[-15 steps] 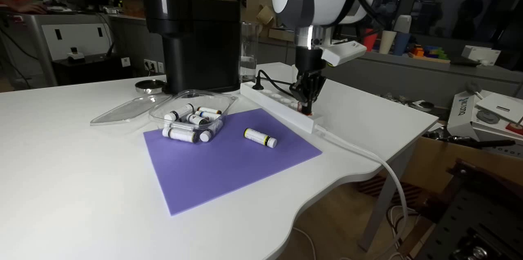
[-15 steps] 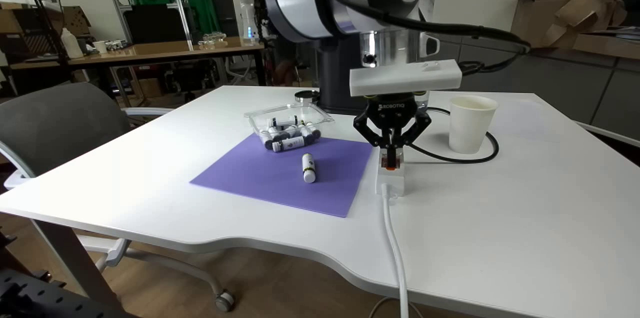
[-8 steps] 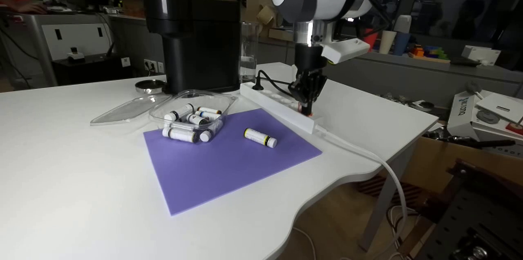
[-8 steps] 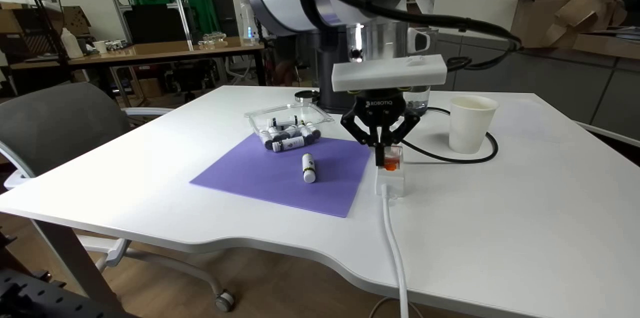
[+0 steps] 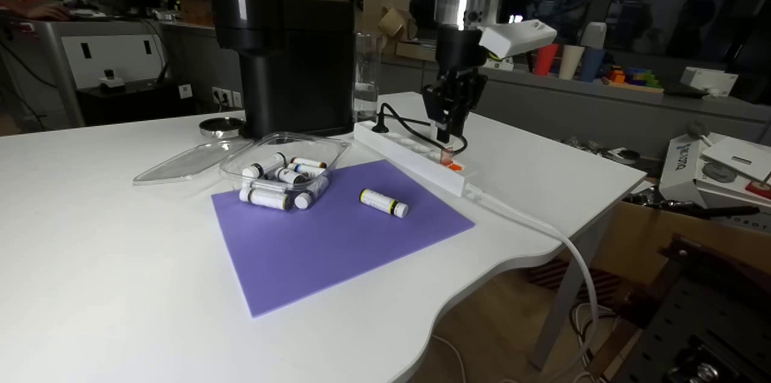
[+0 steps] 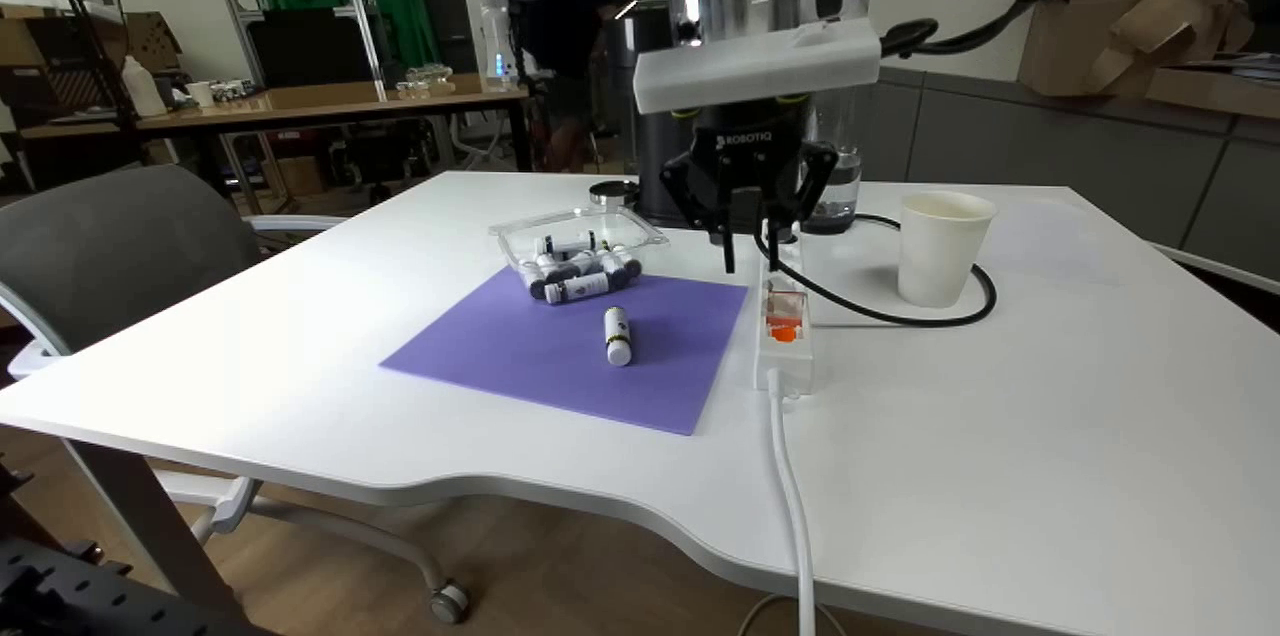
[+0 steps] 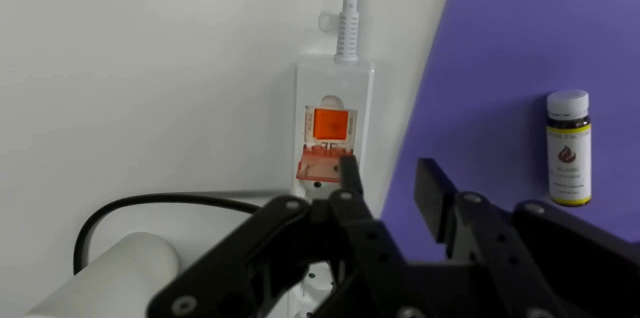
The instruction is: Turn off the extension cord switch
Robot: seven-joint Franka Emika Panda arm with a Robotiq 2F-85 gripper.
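Note:
The extension cord, a white power strip, lies on the table in both exterior views [image 5: 409, 157] [image 6: 785, 371] and in the wrist view [image 7: 335, 78]. Its orange switch [image 7: 330, 124] is at the cable end and also shows in both exterior views [image 5: 454, 167] [image 6: 784, 331]. A transparent reddish flap [image 7: 320, 165] beside the switch stands open. A black plug [image 5: 380, 124] sits at the far end. My gripper [image 7: 387, 162] is open and empty. It hovers above the strip, apart from the switch, as both exterior views show [image 5: 449, 136] [image 6: 751, 264]. One finger hides part of the flap in the wrist view.
A purple mat [image 5: 313, 250] with a small bottle [image 5: 383, 203] lies beside the strip. A transparent box of bottles [image 5: 283, 151] and a black coffee maker [image 5: 295, 64] stand behind. A white paper cup [image 6: 940, 251] and a black cable [image 6: 900, 319] are on the strip's other side.
My gripper was shut with its fingertips down at the switch. It shifted to one side, rose off the strip, and its fingers parted. The switch is now uncovered.

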